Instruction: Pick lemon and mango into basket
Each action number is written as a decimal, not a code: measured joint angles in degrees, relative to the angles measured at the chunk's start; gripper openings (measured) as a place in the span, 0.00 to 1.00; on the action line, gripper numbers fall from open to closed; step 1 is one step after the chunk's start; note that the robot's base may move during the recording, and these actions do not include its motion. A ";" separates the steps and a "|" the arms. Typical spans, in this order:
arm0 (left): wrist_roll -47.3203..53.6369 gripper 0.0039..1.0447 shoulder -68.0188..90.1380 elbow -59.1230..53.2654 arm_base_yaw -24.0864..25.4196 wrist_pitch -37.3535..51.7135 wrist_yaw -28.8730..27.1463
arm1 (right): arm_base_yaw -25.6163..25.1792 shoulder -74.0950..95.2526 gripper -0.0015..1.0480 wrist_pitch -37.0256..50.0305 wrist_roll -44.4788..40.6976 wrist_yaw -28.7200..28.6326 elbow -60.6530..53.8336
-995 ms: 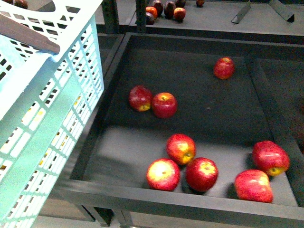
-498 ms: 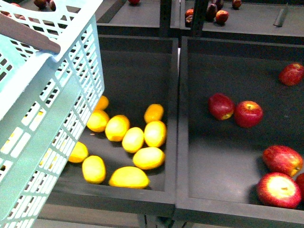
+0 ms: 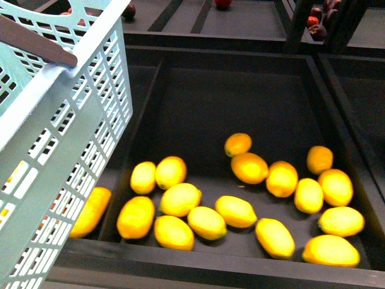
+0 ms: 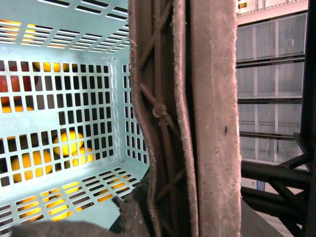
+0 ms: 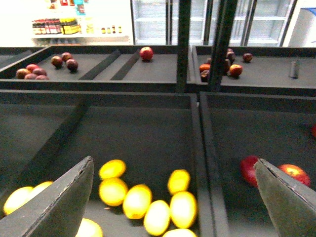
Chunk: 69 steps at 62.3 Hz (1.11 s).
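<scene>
Basket: light teal, slotted, hangs tilted at near left, over the left edge of the fruit display. Its brown handle runs from top to bottom of the left wrist view, close to the lens

Left gripper: jaws clamped on that handle. One grey finger shows hard against it, the other is hidden behind it. Yellow fruit and a little red are glimpsed through the basket's slotted walls and floor

Lemons: well over a dozen, deep yellow, loose on the floor of a dark bin at centre. They spread from its left wall to its right wall, mostly in the near half, several touching

Mango: a longer yellow-orange fruit at near left, just beside the leftmost lemons and partly behind the basket's side. I cannot tell which compartment it lies in

Right gripper: jaws wide apart, nothing between them, hovering above the bins with lemons below

Red apples lie in the next bin to the right, past a divider. The far bins hold dark red fruit
</scene>
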 joint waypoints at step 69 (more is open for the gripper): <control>26.82 0.14 36.52 27.82 -28.59 0.22 11.89 | -0.11 -0.02 0.92 0.00 0.00 0.07 -0.02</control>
